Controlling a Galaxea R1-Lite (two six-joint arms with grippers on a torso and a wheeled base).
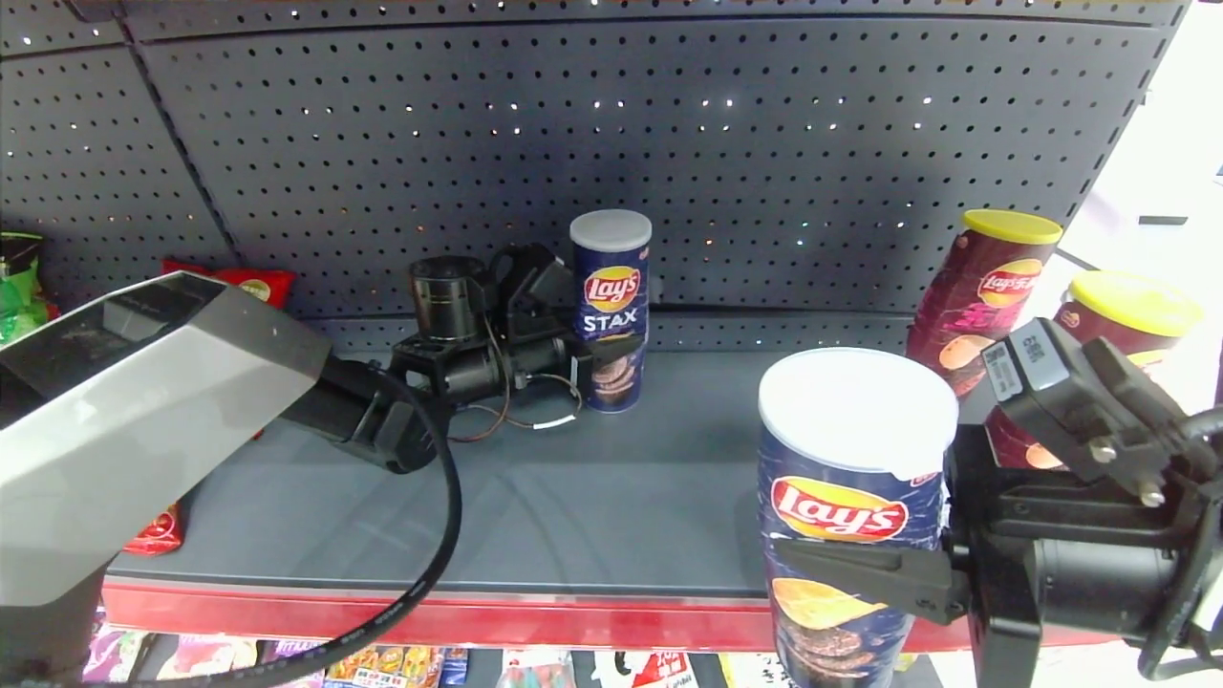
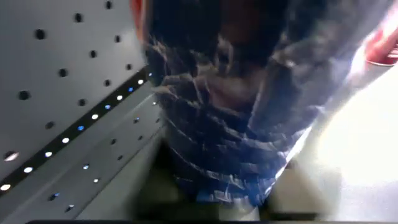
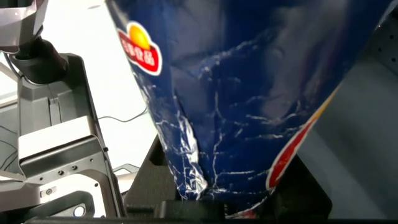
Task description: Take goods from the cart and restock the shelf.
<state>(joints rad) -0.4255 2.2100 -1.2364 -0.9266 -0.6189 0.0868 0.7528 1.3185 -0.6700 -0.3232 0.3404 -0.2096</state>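
Two blue cans (image 1: 611, 287) (image 1: 850, 497), each tight between jaws, at grey shelf (image 1: 611, 497) with pegboard back (image 1: 812, 143).

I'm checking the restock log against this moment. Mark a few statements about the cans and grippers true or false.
1. The far blue can stands upright on the shelf. True.
2. The right gripper is empty. False: it holds the near blue can.
3. The cans at the shelf's right end have white lids. False: those two maroon cans have yellow lids.
4. The left gripper is at the far blue can. True.
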